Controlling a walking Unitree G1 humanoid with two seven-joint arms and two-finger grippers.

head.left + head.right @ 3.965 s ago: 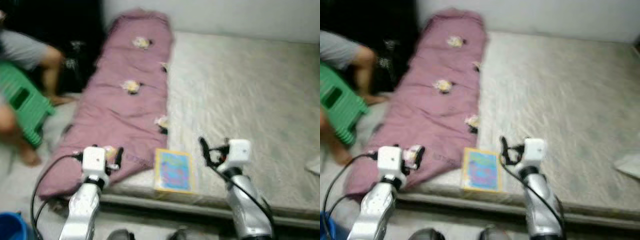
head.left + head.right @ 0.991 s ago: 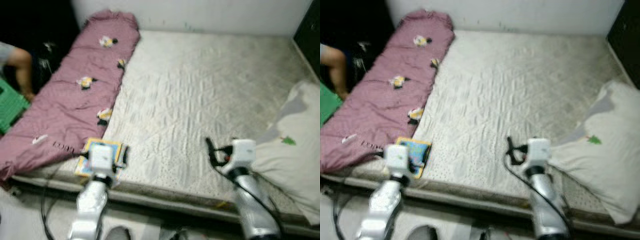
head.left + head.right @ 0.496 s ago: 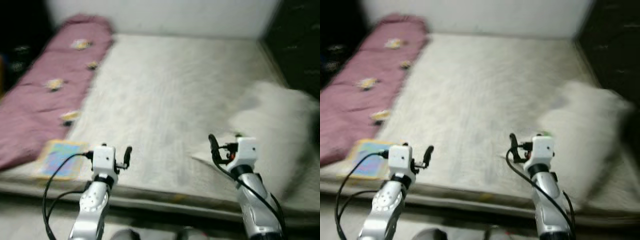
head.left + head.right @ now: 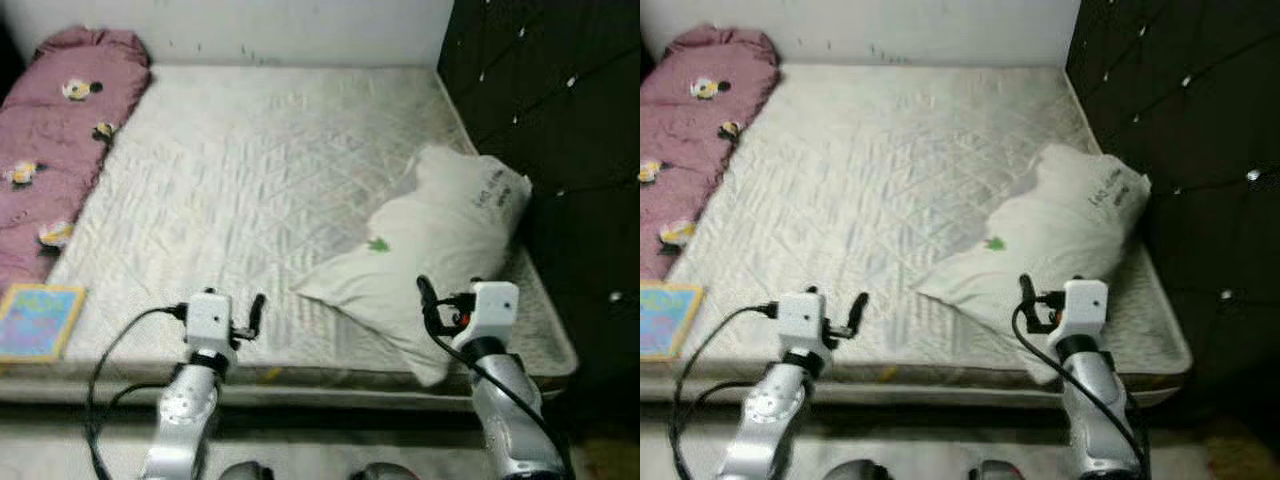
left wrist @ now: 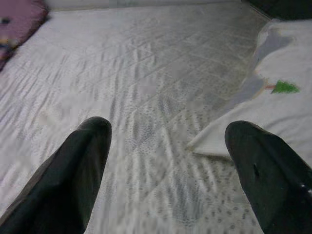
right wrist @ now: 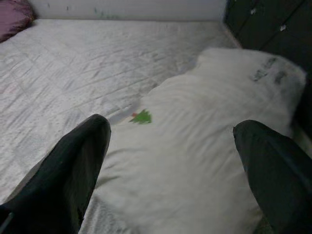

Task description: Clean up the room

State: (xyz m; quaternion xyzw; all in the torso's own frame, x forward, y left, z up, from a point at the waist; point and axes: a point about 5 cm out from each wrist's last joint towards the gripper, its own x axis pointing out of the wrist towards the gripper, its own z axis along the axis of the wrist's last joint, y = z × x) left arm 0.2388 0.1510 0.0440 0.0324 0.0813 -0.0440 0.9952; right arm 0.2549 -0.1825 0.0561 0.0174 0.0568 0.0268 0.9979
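Right claw (image 6: 170,161) hovered spread wide over the white pillow (image 4: 440,240) (green mark showing); left claw (image 5: 168,165) gaped too, above the bed (image 4: 250,160).

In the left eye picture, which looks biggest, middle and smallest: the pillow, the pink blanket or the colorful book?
1. The white pillow looks biggest.
2. The pink blanket comes next, though the picture's edge cuts it off, so it may really be bigger.
3. The colorful book looks smallest by far.
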